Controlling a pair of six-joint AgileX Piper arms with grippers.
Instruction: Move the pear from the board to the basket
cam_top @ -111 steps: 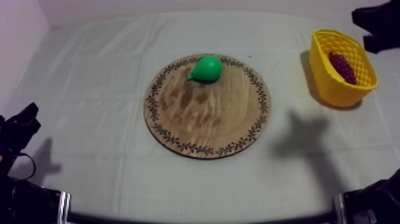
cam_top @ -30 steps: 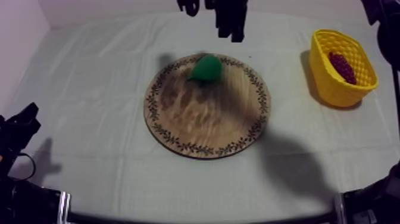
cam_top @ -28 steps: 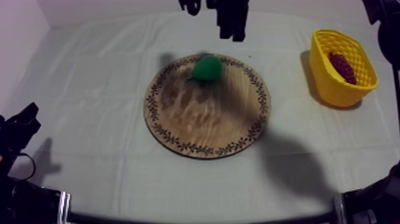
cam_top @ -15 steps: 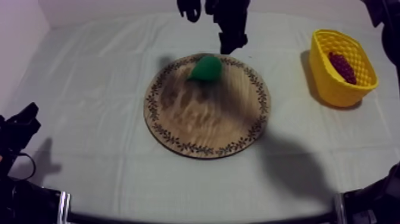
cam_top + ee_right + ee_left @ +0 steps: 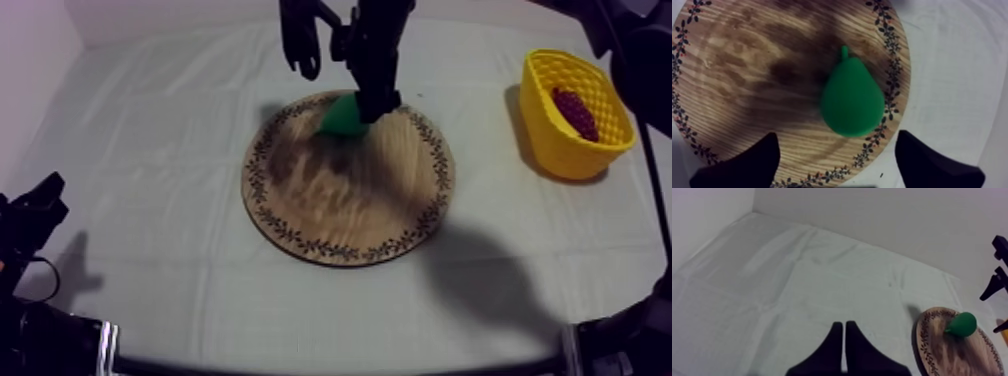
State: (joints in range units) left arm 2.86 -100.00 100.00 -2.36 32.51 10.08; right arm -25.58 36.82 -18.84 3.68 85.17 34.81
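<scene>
The green pear (image 5: 338,120) lies on the far part of the round wooden board (image 5: 350,205). My right gripper (image 5: 340,75) hangs over it, open, one finger at each side and nothing held. In the right wrist view the pear (image 5: 852,97) rests near the patterned rim of the board (image 5: 747,75), between the spread fingers of the right gripper (image 5: 837,134). The yellow basket (image 5: 560,145) stands at the right of the table. My left gripper (image 5: 35,212) rests at the near left. In the left wrist view its fingers lie together, so the left gripper (image 5: 844,324) is shut.
A bunch of dark red grapes (image 5: 572,110) lies in the basket. Open cloth (image 5: 150,150) stretches to the left of the board. The left wrist view has the pear (image 5: 962,324) on the board (image 5: 949,355) beyond the cloth.
My right arm has come down from the far right, by the basket, to the pear, and its fingers have spread apart. Pear, board, basket and left arm have not moved.
</scene>
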